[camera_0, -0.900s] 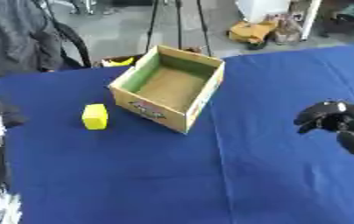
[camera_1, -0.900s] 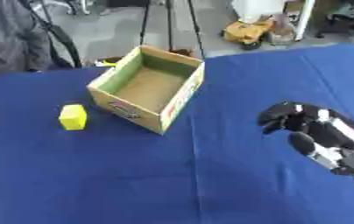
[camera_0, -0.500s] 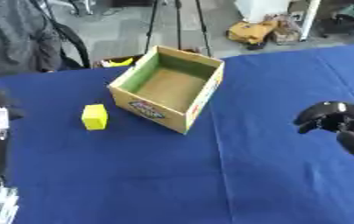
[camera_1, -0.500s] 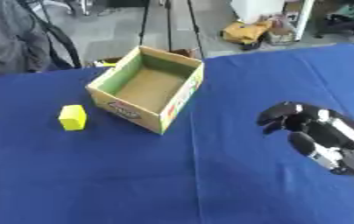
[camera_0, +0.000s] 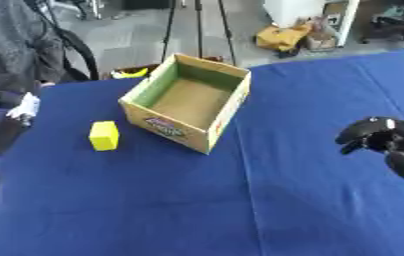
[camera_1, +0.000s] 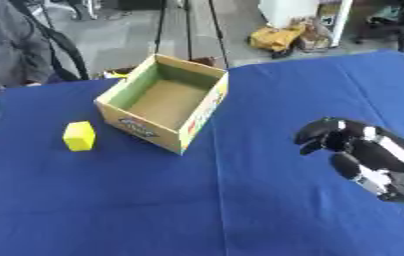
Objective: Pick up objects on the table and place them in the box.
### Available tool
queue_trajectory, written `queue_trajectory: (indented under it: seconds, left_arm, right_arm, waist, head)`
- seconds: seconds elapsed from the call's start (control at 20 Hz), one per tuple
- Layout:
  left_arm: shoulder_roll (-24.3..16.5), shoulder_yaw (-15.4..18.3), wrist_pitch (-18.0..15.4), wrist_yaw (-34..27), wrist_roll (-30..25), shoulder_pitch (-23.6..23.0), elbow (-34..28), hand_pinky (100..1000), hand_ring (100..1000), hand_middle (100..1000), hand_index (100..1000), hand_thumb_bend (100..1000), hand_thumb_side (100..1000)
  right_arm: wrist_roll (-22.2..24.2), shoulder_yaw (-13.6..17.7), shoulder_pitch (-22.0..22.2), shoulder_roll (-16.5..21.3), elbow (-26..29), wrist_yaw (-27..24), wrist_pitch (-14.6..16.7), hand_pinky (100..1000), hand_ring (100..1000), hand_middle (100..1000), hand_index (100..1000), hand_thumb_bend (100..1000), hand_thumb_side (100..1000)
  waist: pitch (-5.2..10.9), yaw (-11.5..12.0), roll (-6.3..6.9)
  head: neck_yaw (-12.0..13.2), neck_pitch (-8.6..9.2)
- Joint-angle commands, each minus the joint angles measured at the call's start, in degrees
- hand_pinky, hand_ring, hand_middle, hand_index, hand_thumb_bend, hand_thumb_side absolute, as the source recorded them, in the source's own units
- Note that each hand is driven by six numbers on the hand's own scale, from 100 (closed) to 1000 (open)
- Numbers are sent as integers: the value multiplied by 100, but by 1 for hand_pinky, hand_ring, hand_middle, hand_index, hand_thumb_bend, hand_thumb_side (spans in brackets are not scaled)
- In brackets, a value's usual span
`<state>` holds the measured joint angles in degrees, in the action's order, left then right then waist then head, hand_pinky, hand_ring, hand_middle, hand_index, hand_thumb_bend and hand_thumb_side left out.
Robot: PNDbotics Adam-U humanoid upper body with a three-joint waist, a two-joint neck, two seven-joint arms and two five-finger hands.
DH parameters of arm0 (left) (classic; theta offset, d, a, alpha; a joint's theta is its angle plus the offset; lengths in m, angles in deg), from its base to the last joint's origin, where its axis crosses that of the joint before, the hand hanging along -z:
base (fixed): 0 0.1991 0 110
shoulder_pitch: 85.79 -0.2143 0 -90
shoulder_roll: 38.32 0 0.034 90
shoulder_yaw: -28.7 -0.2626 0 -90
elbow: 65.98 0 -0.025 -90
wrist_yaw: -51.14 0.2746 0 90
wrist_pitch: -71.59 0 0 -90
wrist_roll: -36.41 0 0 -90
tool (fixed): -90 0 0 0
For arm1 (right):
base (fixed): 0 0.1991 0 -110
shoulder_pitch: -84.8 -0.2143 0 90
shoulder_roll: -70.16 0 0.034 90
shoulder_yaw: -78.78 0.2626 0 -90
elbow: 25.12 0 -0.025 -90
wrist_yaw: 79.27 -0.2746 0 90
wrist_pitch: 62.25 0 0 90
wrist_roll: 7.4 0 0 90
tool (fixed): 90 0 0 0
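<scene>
The yellow block (camera_0: pixel 104 135) lies on the blue table (camera_0: pixel 197 200) just beside the cardboard box (camera_0: pixel 188 101), on the box's left and apart from its wall, so it is the one thing you have left to carry across. The box stands open side up and looks empty inside, turned askew with a corner toward you, which leaves its long printed wall between the block and the middle of the table. Your right hand (camera_1: pixel 350 150) hovers over the cloth well apart from both, fingers curled in on nothing, on the far side of the box from the block; reaching from there would mean going over or round the box. Your left hand (camera_0: pixel 9 117) shows only at the left edge, near the block, and you cannot tell from here how its fingers are set; it looks the better placed of the two. Nothing lies between it and the block
</scene>
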<state>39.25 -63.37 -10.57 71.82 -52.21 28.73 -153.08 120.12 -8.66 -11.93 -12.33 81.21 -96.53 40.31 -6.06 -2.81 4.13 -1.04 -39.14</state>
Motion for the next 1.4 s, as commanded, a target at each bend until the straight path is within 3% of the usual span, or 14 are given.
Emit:
queue_trajectory:
  seconds: [0.05,0.3,0.35,0.55,0.95,1.4]
  left_arm:
    - [-535,-26,75,604,-1149,414,421,690,602,617,792,417,544]
    - [-655,-329,-306,1866,-2802,1444,1651,702,637,641,807,552,482]
    - [-606,-347,-415,2048,-3020,1599,1864,706,647,651,802,550,437]
    - [-339,-386,-838,2582,-3645,2104,2652,720,674,664,805,619,422]
    - [30,-381,-1407,3222,-3909,2424,3208,745,705,685,817,679,409]
    - [259,-351,-1437,3532,-3433,2353,3463,739,695,677,815,600,386]
  right_arm:
    - [32,4,-44,128,79,-39,9,718,786,742,795,295,575]
    - [84,-41,-54,160,74,-37,5,718,787,743,796,293,579]
    - [93,-49,-59,166,74,-37,6,718,787,743,796,293,579]
    - [120,-75,-81,187,77,-40,10,718,786,742,796,292,580]
    - [171,-105,-112,200,68,-21,-7,718,787,742,796,291,582]
    - [188,-104,-128,180,63,-12,-17,718,787,743,796,290,584]
  waist:
    - [78,-12,-3]
    - [93,-125,35]
    - [91,-151,43]
    - [82,-241,67]
    - [66,-344,124]
    - [45,-381,133]
  head:
    - [20,60]
    - [48,54]
    - [53,57]
    - [65,62]
    - [100,88]
    - [120,112]
